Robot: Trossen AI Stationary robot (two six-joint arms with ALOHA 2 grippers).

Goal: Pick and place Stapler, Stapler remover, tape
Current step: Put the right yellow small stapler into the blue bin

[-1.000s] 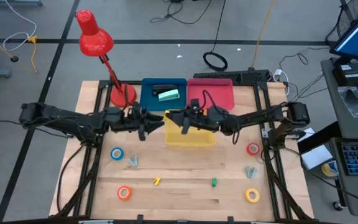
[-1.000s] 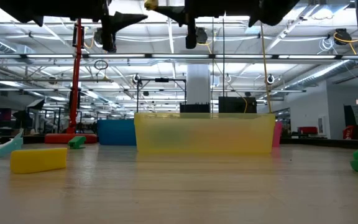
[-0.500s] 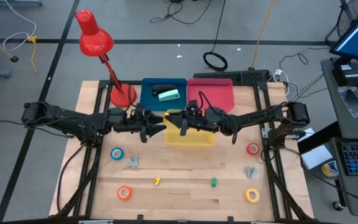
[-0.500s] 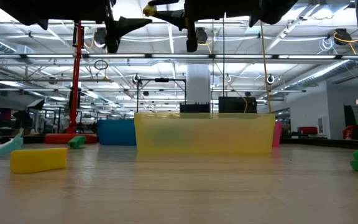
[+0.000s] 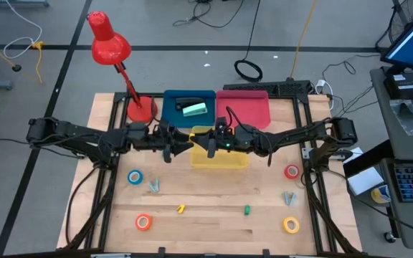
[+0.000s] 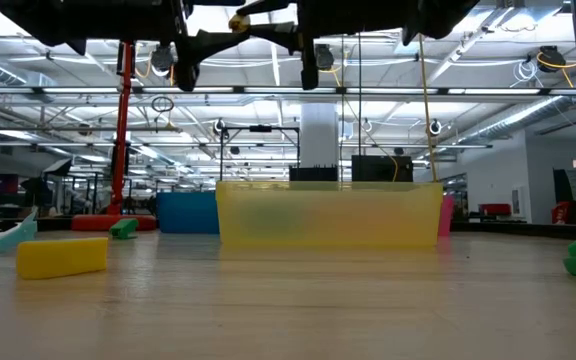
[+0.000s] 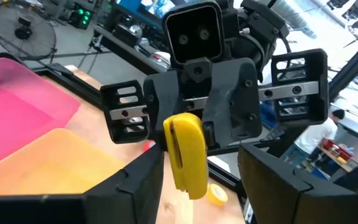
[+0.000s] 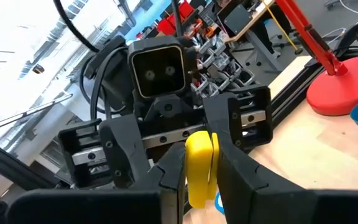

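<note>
The job is only partly done. The right gripper (image 8: 199, 163) has its jaws shut tight on a small yellow stapler (image 7: 184, 152) and holds it up in the air over the far-left corner of the yellow bin (image 5: 224, 164). The left gripper (image 7: 199, 163) faces it, nose to nose. Its jaws are wide open, one on each side of the stapler, and they do not touch it yet. It looks like one arm is about to give the stapler to the other. A green stapler (image 5: 194, 109) already lies in the blue bin (image 5: 169, 100). A lot is left on the desk (image 5: 214, 233): the blue tape (image 5: 134, 177), the orange tape (image 5: 143, 222), the red tape (image 5: 291, 171) and the yellow tape (image 5: 291, 224), two grey staple removers (image 5: 154, 186), a little yellow piece (image 5: 181, 208) and a little green piece (image 5: 247, 209). A second ago there was a bigger gap between the two grippers. Now the left one has moved in close to the stapler. Nothing on the desk has moved.
</note>
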